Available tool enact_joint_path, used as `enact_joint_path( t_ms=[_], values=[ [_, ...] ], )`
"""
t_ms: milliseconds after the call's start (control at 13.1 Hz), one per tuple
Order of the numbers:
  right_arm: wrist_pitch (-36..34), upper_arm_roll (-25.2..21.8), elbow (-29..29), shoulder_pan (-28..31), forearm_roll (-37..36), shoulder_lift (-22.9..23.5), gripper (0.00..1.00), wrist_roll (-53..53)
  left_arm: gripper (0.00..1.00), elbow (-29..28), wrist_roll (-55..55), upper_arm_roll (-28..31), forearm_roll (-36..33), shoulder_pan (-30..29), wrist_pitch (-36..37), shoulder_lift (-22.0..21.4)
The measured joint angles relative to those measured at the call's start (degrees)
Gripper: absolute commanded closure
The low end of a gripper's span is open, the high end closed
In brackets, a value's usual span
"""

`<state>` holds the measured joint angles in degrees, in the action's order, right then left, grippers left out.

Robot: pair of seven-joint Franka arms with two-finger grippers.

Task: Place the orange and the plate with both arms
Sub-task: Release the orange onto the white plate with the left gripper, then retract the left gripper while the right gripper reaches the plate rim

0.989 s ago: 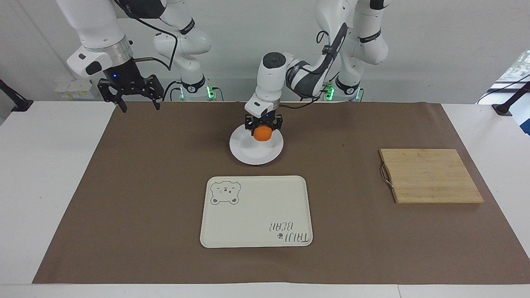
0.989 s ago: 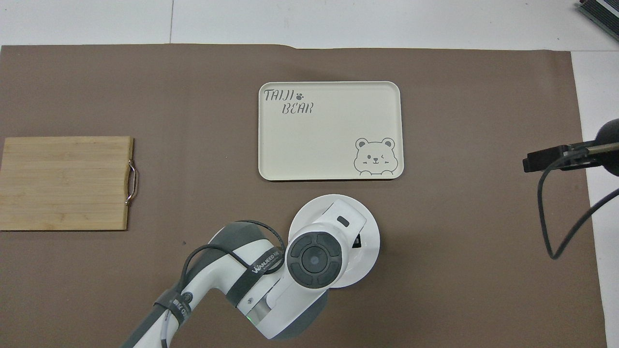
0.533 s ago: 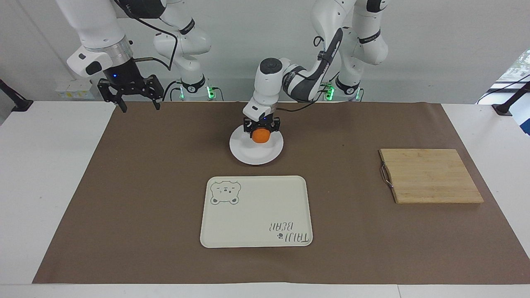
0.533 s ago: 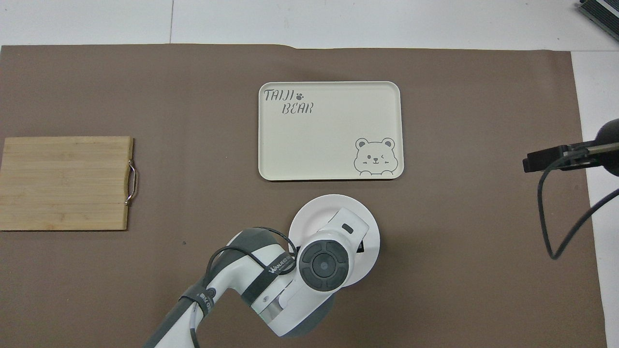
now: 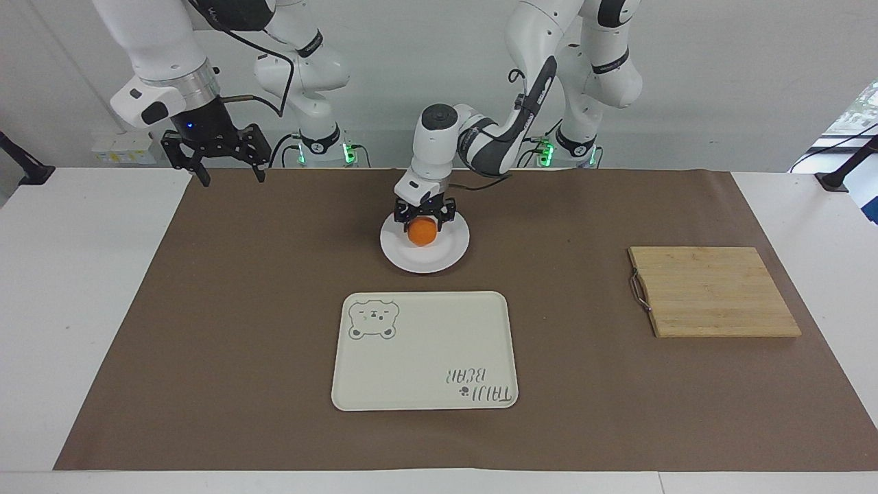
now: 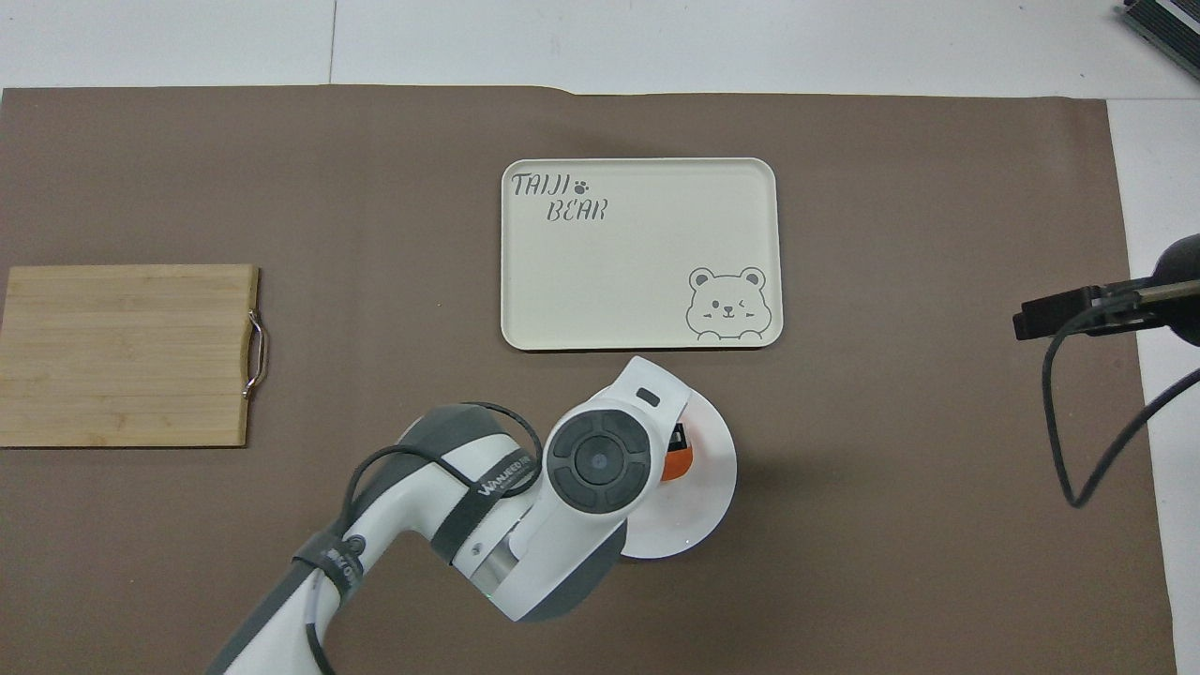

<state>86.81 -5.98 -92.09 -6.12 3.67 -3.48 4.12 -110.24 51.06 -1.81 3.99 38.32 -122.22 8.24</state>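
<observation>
The left gripper (image 5: 423, 218) is down over the plate (image 5: 446, 255), its black fingers spread open around the orange (image 5: 422, 232), which sits low over the middle of the plate; whether the fruit's underside touches the dish cannot be told. In the overhead view the left arm's wrist covers most of the gripper, and only a sliver of the orange (image 6: 677, 460) shows past it, above the plate's (image 6: 708, 487) white rim. The plate rests on the brown mat (image 5: 240, 309) that covers the worktop (image 5: 82, 288). A cream tray with a bear drawing (image 5: 425, 350) lies just beside the plate, farther from the robots, with a narrow strip of mat between them. A wooden cutting board (image 5: 712, 291) lies well apart from the plate, toward the left arm's end of the worktop. The right gripper (image 5: 226, 168) waits with its fingers spread wide, in the air over the mat's corner at the right arm's end, well apart from the plate.
</observation>
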Motion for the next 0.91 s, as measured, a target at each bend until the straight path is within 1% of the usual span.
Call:
enact_joint_path(
  t_ms=[152,304,609,913],
  values=[
    [-0.21,-0.08,-1.19,1.16,3.03,-0.50,0.00,0.13,0.00,0.08,-3.91,0.13,0.00,-3.98,0.06,-0.04],
    [0.05,-0.16,-3.87,2.61,8.71,-0.79,0.00,1.33,0.00,0.08,-8.72,0.18,0.00,-7.72,0.09,-0.01],
    [7.42,0.27,-12.84,2.76,19.72,-0.76,0.00,6.03,0.00,0.51,-20.86,0.33,0.00,-16.34,0.71,-0.24],
    [13.94,0.69,-21.94,2.45,29.27,-0.60,0.00,13.72,0.00,1.47,-34.49,0.42,0.00,-25.29,6.16,-2.84]
  ],
)
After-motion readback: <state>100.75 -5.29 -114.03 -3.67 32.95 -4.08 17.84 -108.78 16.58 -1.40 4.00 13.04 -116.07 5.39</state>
